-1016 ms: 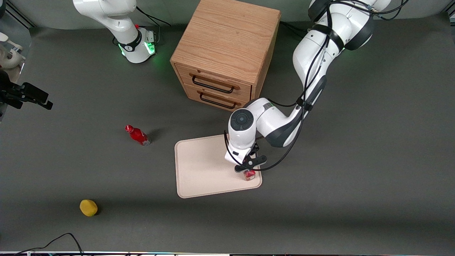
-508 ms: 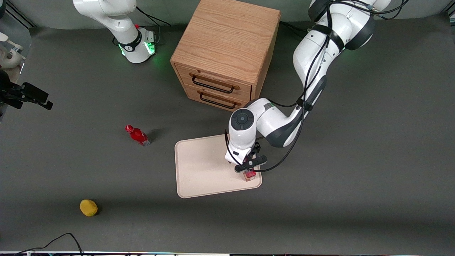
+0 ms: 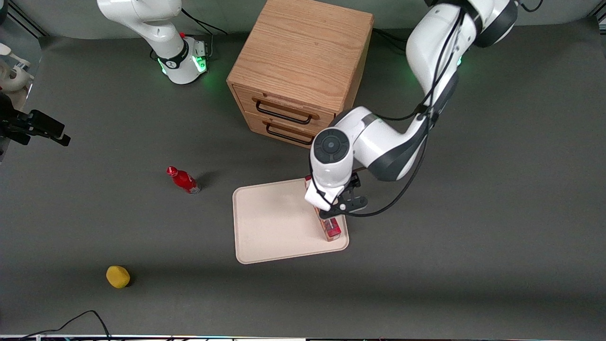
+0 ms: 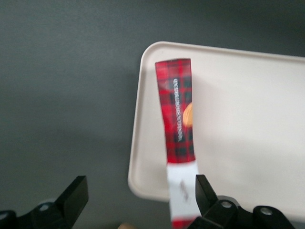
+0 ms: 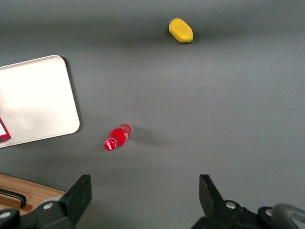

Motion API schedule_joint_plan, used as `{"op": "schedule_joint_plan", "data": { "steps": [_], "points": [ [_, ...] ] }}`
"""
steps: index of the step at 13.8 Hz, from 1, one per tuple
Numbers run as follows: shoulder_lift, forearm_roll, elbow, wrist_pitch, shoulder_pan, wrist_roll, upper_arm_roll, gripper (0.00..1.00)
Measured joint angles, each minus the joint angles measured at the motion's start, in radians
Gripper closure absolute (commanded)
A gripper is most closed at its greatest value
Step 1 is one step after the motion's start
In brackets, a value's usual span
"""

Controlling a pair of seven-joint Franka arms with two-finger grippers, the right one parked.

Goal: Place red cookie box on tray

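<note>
Fig.: red cookie box (image 4: 177,117) lies flat on tray (image 3: 270,222), along the tray's edge at the frame's lower right of centre. Gripper (image 4: 138,198) hovers above it, jaws released. Risk: box sits close to rim; a finger clipping it w/ arm motion could push it off.

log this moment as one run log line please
phase: release | red cookie box: flat on tray, along one edge | gripper: open, above box | arm: over tray
</note>
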Motion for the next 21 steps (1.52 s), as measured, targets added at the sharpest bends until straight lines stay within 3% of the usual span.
{"op": "schedule_joint_plan", "data": {
  "steps": [6,9,14,16,21],
  "points": [
    [-0.345,-0.168,-0.319,-0.133,0.222,0.436,0.0,0.0],
    [-0.48,-0.18,-0.395,-0.268,0.295,0.6,0.04,0.0],
    [-0.662,-0.218,-0.498,-0.291,0.306,0.972,0.33,0.0],
    [-0.706,-0.203,-0.512,-0.293,0.314,1.044,0.41,0.0],
    [-0.756,-0.165,-0.517,-0.293,0.311,1.052,0.427,0.0]
  ]
}}
